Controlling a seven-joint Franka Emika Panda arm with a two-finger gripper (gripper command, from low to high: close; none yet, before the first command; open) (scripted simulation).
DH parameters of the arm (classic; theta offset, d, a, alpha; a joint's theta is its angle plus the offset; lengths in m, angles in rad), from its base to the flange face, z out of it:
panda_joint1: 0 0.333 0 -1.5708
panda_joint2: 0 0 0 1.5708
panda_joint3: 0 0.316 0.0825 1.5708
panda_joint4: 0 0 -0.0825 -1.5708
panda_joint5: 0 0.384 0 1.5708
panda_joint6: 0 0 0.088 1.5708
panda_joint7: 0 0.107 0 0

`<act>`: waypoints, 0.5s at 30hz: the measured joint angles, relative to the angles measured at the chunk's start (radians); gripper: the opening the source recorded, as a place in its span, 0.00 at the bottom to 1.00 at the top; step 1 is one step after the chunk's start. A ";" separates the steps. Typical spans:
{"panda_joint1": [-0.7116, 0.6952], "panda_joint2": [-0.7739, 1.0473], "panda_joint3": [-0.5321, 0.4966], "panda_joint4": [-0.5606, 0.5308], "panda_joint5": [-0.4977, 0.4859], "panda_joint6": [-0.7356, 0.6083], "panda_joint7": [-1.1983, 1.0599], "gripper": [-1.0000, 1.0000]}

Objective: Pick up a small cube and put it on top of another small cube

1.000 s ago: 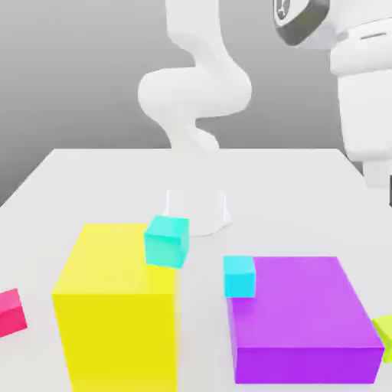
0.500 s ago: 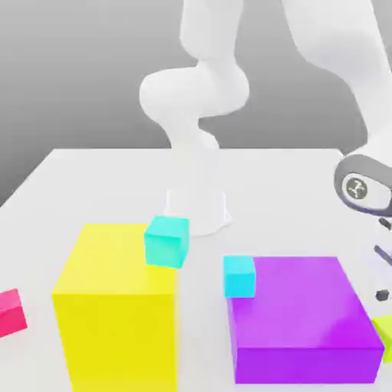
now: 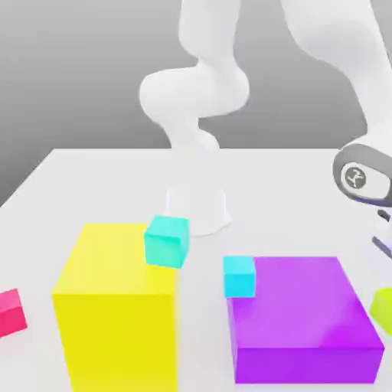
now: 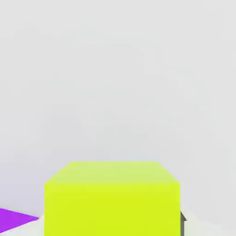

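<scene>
The setting is presenting itself as a simulated robot test bench rather than a lived-in room. A plain white worktop is standing against a featureless grey gradient backdrop. A white robot arm is rising from a round base at the worktop's far side. Flat-shaded, untextured blocks are sitting on the surface: a large yellow block, a large purple block, two cyan cubes, a pink cube and a small lime yellow-green cube.
</scene>
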 joint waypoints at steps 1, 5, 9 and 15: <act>-0.011 -0.037 -0.010 -0.022 0.002 -0.014 -0.002 0.00; -0.072 -0.184 -0.048 -0.111 0.017 -0.066 -0.017 0.00; -0.127 -0.329 -0.076 -0.201 0.046 -0.116 -0.042 0.00; -0.167 -0.540 -0.150 -0.336 0.099 -0.191 -0.089 0.00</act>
